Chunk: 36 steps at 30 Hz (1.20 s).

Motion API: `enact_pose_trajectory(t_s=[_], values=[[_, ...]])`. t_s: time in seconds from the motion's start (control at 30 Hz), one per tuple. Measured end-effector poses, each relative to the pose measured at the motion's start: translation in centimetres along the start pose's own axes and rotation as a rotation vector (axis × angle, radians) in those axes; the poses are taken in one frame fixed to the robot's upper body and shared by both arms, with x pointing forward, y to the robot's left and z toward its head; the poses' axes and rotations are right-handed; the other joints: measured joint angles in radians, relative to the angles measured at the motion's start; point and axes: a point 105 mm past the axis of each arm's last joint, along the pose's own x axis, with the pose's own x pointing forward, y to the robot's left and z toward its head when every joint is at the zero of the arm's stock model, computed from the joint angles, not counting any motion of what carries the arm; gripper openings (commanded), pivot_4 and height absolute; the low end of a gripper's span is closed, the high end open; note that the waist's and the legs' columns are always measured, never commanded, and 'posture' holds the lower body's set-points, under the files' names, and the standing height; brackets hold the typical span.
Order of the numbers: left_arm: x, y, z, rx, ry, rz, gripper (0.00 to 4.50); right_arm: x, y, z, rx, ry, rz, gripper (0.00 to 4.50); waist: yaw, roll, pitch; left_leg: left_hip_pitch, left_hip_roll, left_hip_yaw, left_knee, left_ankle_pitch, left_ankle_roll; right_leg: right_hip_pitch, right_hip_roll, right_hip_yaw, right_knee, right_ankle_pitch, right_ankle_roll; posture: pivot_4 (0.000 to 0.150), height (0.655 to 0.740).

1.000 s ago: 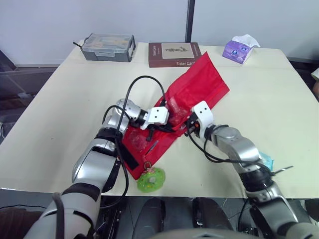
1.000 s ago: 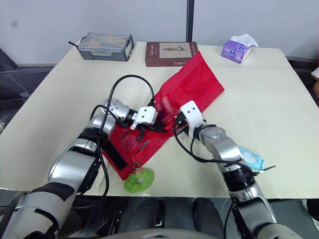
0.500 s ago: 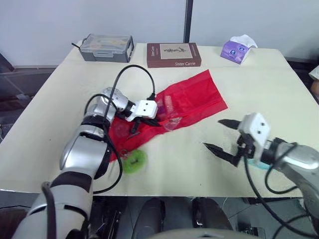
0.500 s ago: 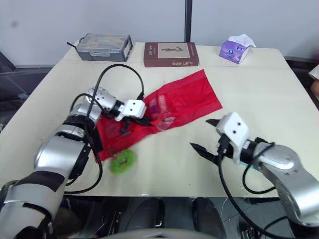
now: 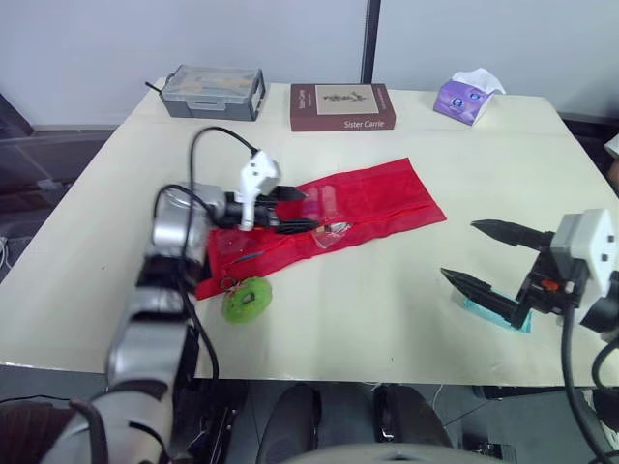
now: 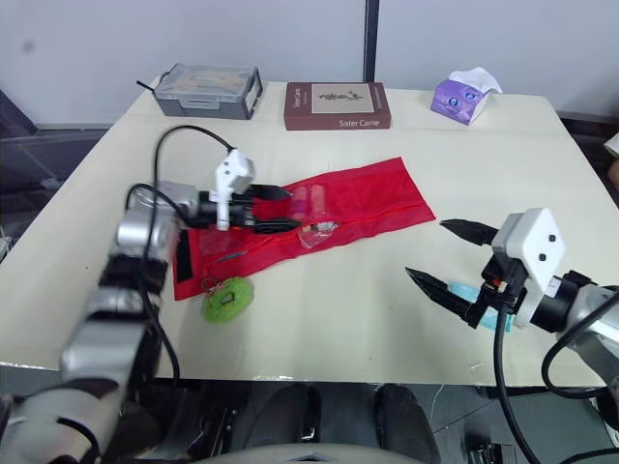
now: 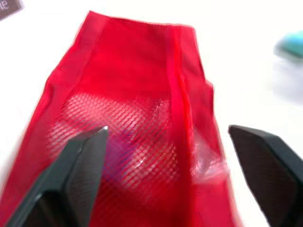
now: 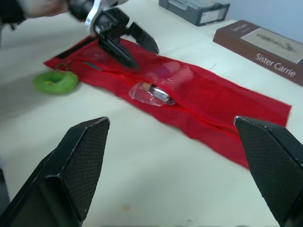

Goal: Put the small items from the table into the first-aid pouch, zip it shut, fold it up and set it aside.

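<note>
Starting at your left, the green charm (image 5: 246, 300) lies on the desk (image 5: 368, 319) just beside the near-left corner of the red mesh pouch (image 5: 382, 198), which is spread flat mid-desk. The left gripper (image 5: 309, 209) hovers over the pouch's left half, jaws apart and empty. A clear packet (image 5: 334, 230) sits at the zip line. Expect the mesh to be light, limp and quick to bunch, so pinch the stitched zip edge, not the netting. Further right, the right gripper (image 5: 458, 249) hangs wide open above a teal sachet (image 5: 503, 320). It looks thin and slick, so take it by an edge.
</note>
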Motion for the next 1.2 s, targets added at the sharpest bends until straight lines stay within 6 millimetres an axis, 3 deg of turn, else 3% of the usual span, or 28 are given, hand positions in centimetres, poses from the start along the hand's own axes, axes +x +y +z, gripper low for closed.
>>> enact_pose_trajectory(t_s=[0.07,0.2,0.27,0.4,0.47,0.63,0.7,0.73,0.87,1.03,1.2], values=[[1.8,-1.7,0.6,0.015,0.08,0.085,4.42,-0.2,-0.1,0.3,-0.023,0.004,0.001,4.5,0.005,-0.001,0.0,0.0,-0.004,-0.001,0.001,0.0,0.0,0.001,0.003,0.003,0.0,-0.002,0.003,0.15,0.74],[2.8,-1.4,1.6,0.094,0.133,0.228,4.42,-0.4,-0.5,0.2,-0.023,0.017,-0.007,4.5,-0.005,0.0,0.0,0.002,-0.004,-0.002,0.001,0.0,0.0,0.001,0.005,0.004,0.0,-0.002,0.003,0.15,0.74],[4.5,-0.5,0.9,0.157,0.229,0.348,4.42,-0.6,-0.8,0.3,-0.032,0.026,-0.015,4.5,-0.007,0.001,-0.001,0.002,-0.005,-0.002,0.0,0.0,0.0,0.001,0.005,0.004,0.0,-0.002,0.003,0.15,0.74],[6.3,-0.6,-0.9,0.204,0.321,0.378,4.42,-0.6,-0.9,0.4,-0.036,0.028,-0.028,4.5,-0.002,0.001,0.0,0.0,-0.005,-0.002,0.0,0.0,0.0,0.001,0.005,0.005,-0.002,-0.001,0.001,0.15,0.74],[6.8,-0.5,-0.7,0.241,0.322,0.392,3.62,-0.7,-1.0,0.4,-0.034,0.031,-0.035,4.5,-0.001,0.001,0.0,0.0,-0.005,-0.003,0.0,0.0,0.0,0.001,0.005,0.005,-0.001,-0.001,0.001,0.15,0.74],[7.9,-0.6,-0.5,0.342,0.295,0.368,1.07,-0.7,-0.7,0.3,-0.025,0.03,-0.047,4.5,-0.001,0.001,-0.001,0.001,-0.005,-0.002,0.0,0.0,0.0,0.001,0.005,0.005,-0.001,-0.001,0.001,0.15,0.74],[7.6,-0.4,-0.4,0.423,0.272,0.32,0.09,-0.8,-0.8,0.3,-0.024,0.027,-0.054,4.5,-0.001,0.001,-0.001,0.001,-0.005,-0.002,0.0,0.0,0.0,0.001,0.005,0.005,-0.001,-0.001,0.0,0.15,0.74],[7.4,-0.3,-0.4,0.459,0.269,0.291,0.01,-0.8,-0.8,0.3,-0.023,0.028,-0.057,4.5,-0.001,0.002,-0.001,0.001,-0.005,-0.002,0.0,0.0,0.0,0.001,0.005,0.005,-0.001,-0.001,0.0,0.15,0.74],[6.8,-0.5,-0.9,0.598,0.251,0.143,0.01,-0.9,-0.8,0.2,-0.02,0.03,-0.067,4.5,-0.002,0.002,-0.001,0.001,-0.005,-0.001,0.0,0.0,0.0,0.001,0.004,0.006,-0.001,-0.002,-0.001,0.15,0.74],[3.4,-2.6,-2.2,0.789,0.172,-0.266,0.01,-1.3,-0.5,-0.4,-0.006,0.061,-0.049,4.5,-0.002,0.002,-0.001,0.001,-0.004,0.001,-0.001,0.0,0.0,0.001,0.004,0.005,-0.001,-0.003,-0.003,0.15,0.74],[0.0,-2.5,-3.4,0.813,0.188,-0.441,0.01,-1.6,0.1,-0.9,0.024,0.083,-0.019,4.5,-0.004,0.002,-0.001,0.001,-0.004,0.004,0.0,0.0,0.0,0.001,0.004,0.006,-0.001,-0.003,-0.003,0.15,0.74]])
